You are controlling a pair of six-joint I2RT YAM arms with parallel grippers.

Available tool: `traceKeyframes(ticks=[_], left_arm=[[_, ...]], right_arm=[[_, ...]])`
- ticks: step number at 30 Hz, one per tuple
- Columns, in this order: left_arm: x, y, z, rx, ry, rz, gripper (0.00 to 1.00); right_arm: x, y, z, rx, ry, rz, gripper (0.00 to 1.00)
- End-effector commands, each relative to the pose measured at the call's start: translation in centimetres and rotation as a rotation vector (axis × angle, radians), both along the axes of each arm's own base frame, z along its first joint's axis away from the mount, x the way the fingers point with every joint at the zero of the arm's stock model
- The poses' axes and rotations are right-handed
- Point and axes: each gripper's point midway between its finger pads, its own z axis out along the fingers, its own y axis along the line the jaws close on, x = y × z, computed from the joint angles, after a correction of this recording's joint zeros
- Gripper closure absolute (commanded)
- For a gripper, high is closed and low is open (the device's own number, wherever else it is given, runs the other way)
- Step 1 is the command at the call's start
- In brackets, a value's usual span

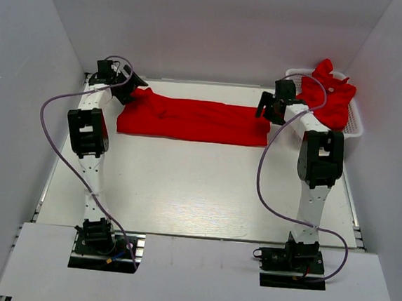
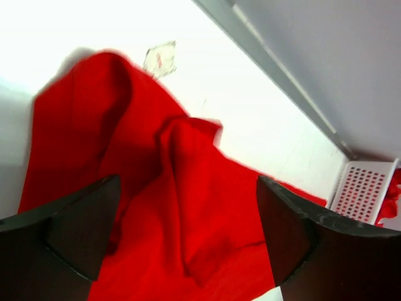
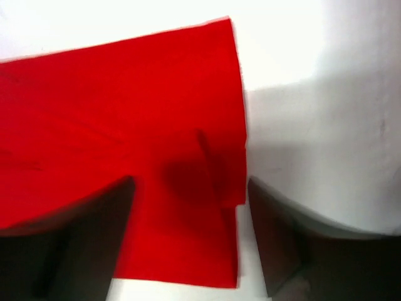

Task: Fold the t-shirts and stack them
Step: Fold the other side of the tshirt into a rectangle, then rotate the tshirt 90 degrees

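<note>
Red cloth lies as a long folded band across the far worktop (image 1: 198,185): one t-shirt (image 1: 193,119), with the left fingers (image 1: 127,92) at its left end and the right fingers (image 1: 264,108) at its right end. More t-shirts (image 1: 329,91) are heaped in the basket (image 1: 358,127) at far right.

From the left wrist, the left fingers (image 2: 75,232) stand wide apart, holding nothing, over a rumpled, ridged end; that ridge probably wants flattening first.

From the right wrist, the right fingers (image 3: 62,244) are spread and empty above a flat corner. For a clean cross-fold, I judge each side should pinch all layers at the edge and lift together.
</note>
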Motion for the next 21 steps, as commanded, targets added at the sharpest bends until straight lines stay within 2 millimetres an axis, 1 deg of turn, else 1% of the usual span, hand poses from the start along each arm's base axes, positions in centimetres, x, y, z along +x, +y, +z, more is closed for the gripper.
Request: traceKeyframes(ticks=[1, 2, 3, 4, 5, 6, 7, 8, 9, 10, 11, 12, 13, 14, 15, 16, 18, 19, 21], left_arm=[[2.6, 0.1, 6.8, -0.012, -0.191, -0.024, 0.01], [2.6, 0.1, 7.1, -0.012, -0.192, -0.024, 0.01], [2.6, 0.1, 7.1, -0.012, -0.192, -0.024, 0.01], [2.6, 0.1, 7.1, -0.004, -0.196, -0.03, 0.01], [2.4, 0.1, 8.3, 0.006, -0.215, -0.035, 0.01], [2.2, 0.1, 8.7, 0.007, -0.218, -0.035, 0.01], [2.0, 0.1, 9.0, 0.017, -0.224, -0.041, 0.01], [1.4, 0.0, 8.5, 0.02, -0.203, -0.046, 0.01], [0.9, 0.0, 8.5, 0.037, -0.2, -0.059, 0.01], [0.2, -0.7, 8.9, 0.052, -0.195, -0.071, 0.01], [-0.1, -0.6, 8.9, 0.069, -0.187, -0.072, 0.01], [-0.7, -0.9, 8.5, 0.103, -0.168, -0.086, 0.01], [-1.4, -1.0, 7.8, 0.106, -0.143, -0.094, 0.01], [-1.9, -1.8, 7.8, 0.103, -0.132, -0.106, 0.01], [-2.4, -2.5, 7.5, 0.111, -0.125, -0.127, 0.01], [-3.6, -2.6, 5.5, 0.108, -0.071, -0.135, 0.01], [-5.0, -3.6, 3.9, 0.121, -0.022, -0.15, 0.01], [-6.1, -3.6, 2.5, 0.121, 0.02, -0.146, 0.01], [-7.4, -4.9, 0.8, 0.12, 0.068, -0.178, 0.01]], right_arm=[[2.2, 0.6, 3.2, 0.005, -0.087, 0.072, 0.16], [2.2, 0.7, 3.7, 0.002, -0.098, 0.091, 0.1], [2.3, 1.1, 4.5, 0.016, -0.116, 0.108, 0.1], [2.3, 1.3, 4.8, 0.003, -0.126, 0.128, 0.1], [1.9, 2.4, 5.1, 0.041, -0.127, 0.183, 0.1], [1.8, 2.7, 6.1, 0.049, -0.147, 0.201, 0.1], [1.8, 3.0, 6.3, 0.045, -0.156, 0.232, 0.1], [1.2, 4.1, 6.7, 0.088, -0.156, 0.285, 0.1], [0.9, 4.5, 6.9, 0.094, -0.159, 0.302, 0.1], [0.7, 4.9, 7.0, 0.091, -0.163, 0.33, 0.1], [0.3, 5.8, 7.2, 0.094, -0.165, 0.358, 0.1], [-0.2, 6.1, 7.1, 0.103, -0.16, 0.381, 0.1], [-0.5, 6.8, 7.4, 0.105, -0.167, 0.402, 0.1], [-0.8, 7.2, 7.0, 0.103, -0.16, 0.411, 0.1], [-1.3, 7.5, 6.3, 0.105, -0.147, 0.424, 0.1], [-1.4, 7.7, 6.2, 0.102, -0.149, 0.429, 0.1], [-1.4, 7.8, 5.6, 0.114, -0.136, 0.421, 0.1], [-1.4, 8.1, 5.0, 0.125, -0.121, 0.427, 0.1], [-1.5, 8.2, 3.2, 0.152, -0.07, 0.409, 0.1]])
